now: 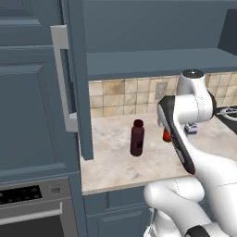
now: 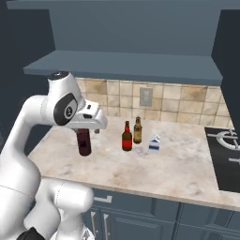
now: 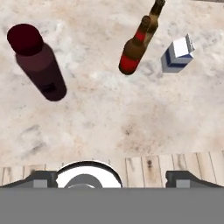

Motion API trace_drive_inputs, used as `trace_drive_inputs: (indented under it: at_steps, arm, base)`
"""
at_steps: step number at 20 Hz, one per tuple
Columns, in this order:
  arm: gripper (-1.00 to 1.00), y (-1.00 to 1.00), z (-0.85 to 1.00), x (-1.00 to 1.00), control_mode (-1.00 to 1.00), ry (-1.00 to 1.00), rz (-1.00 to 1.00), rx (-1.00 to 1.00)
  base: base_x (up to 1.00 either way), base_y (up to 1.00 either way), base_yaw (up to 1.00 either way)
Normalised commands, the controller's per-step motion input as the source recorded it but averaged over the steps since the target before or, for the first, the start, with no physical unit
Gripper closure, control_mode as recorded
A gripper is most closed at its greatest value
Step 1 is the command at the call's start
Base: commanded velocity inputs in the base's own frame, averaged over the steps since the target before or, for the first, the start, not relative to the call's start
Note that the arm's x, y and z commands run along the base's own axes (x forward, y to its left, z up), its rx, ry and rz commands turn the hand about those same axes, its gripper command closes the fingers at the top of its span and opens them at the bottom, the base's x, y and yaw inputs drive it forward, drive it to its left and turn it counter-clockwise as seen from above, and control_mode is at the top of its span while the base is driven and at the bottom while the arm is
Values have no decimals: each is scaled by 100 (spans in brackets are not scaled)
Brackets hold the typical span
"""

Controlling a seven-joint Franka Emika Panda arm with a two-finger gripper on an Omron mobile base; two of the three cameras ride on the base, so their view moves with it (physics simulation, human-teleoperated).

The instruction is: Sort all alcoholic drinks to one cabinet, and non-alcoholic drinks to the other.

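Note:
The squat dark maroon bottle (image 1: 137, 138) of the non-alcoholic drinks stands upright on the marble counter (image 2: 178, 168). My gripper (image 2: 90, 130) hovers just above and beside the maroon bottle (image 2: 84, 141). In the hand view the gripper (image 3: 111, 177) is open, its tips far apart with nothing between them. Both alcoholic drinks stand close together further right: the red-label beer bottle (image 2: 127, 137) and the tan-label beer bottle (image 2: 137, 131). From above I see the maroon bottle (image 3: 37, 61), the red-label bottle (image 3: 132, 51) and the tan-label bottle (image 3: 154, 16) behind it.
A small white and blue carton (image 2: 154, 144) stands right of the beer bottles. An open cabinet door (image 1: 74, 78) hangs at the counter's left end, with an oven (image 1: 32, 208) below it. A black stovetop (image 2: 229, 150) lies at the right. Upper cabinets (image 2: 140, 37) overhang the tiled wall.

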Motion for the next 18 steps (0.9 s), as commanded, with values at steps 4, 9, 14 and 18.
trace_drive_inputs:
  at_steps: [4, 9, 14, 18]
  arm:
    - [-100, -58, -11, 3, -100, -2, -9, 0]
    - [-100, -51, -5, 21, -100, -3, -6, 2]
    - [-100, -26, -7, 33, -100, -1, 0, 3]
    - [-100, 0, -11, 53, -100, 0, 1, 0]
  base:
    - [0, 0, 0]
    - [0, 0, 0]
    - [0, 0, 0]
    - [0, 0, 0]
